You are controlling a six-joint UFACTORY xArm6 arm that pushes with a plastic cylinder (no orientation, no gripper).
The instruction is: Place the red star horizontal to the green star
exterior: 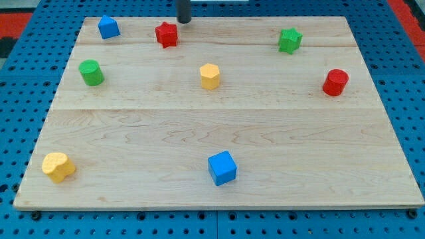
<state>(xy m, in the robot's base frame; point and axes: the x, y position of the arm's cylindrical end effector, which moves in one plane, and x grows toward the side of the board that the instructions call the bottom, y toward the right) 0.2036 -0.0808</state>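
Observation:
The red star (167, 34) lies near the view's top, left of centre, on the wooden board (219, 139). The green star (289, 40) lies near the view's top right, at about the same height as the red star, far to its right. My tip (184, 20) stands at the board's top edge, just above and to the right of the red star, a small gap apart from it.
A blue block (108, 27) sits at the top left. A green cylinder (91, 72) is at the left. A yellow block (210, 76) is at centre. A red cylinder (336, 82) is at the right. A yellow heart-like block (58, 166) and a blue cube (222, 168) lie near the bottom.

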